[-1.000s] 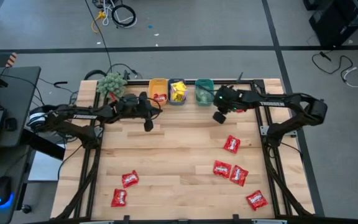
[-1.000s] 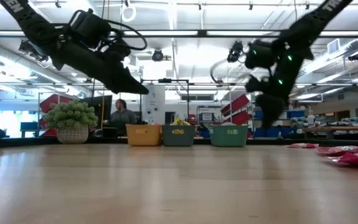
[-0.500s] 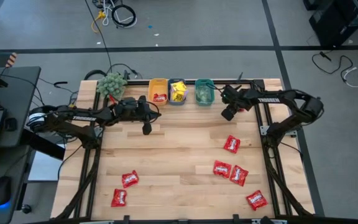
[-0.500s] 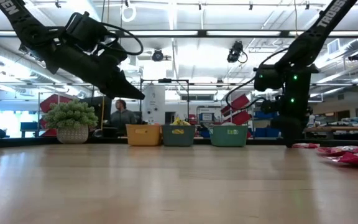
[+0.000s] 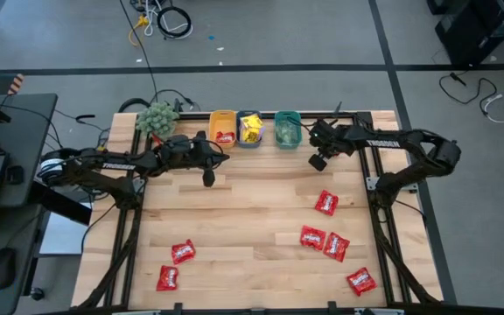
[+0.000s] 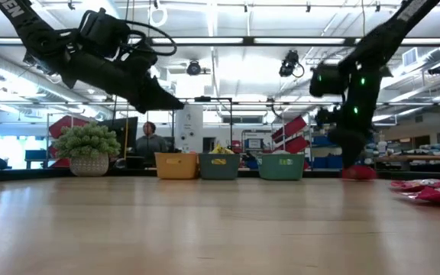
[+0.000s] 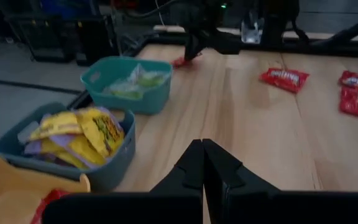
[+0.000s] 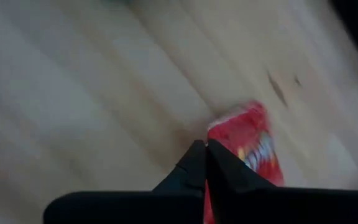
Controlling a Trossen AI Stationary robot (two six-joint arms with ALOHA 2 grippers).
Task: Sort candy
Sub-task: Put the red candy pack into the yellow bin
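Observation:
My right gripper (image 5: 317, 163) hangs over the table's far right part, just right of the teal bin (image 5: 287, 128), shut on a red candy packet (image 8: 247, 149). The same packet (image 6: 357, 173) shows below its fingers in the low view. My left gripper (image 5: 206, 178) hovers shut and empty above the boards in front of the orange bin (image 5: 223, 128). The orange bin holds red candy, the blue bin (image 5: 250, 129) yellow candy and the teal bin pale green candy. Several red packets lie flat on the table, such as one (image 5: 325, 203) at the right and one (image 5: 182, 252) at the near left. My right gripper pinches the red packet by an edge near one corner (image 8: 219, 134) between its two fingertips. The fingers slant down from above. The packet hangs below them, close over the boards; whether its lower end touches the table I cannot tell.
The three bins stand in a row at the table's far edge, with a fuzzy green plant ball (image 5: 157, 118) left of them. More red packets lie at the right (image 5: 312, 236), (image 5: 336, 247), (image 5: 361, 281) and near left (image 5: 167, 278). Bare boards lie in the middle.
My right gripper has gone a little toward the table's right edge and sunk to the boards. It now stands slightly higher, with the red packet showing under its fingers.

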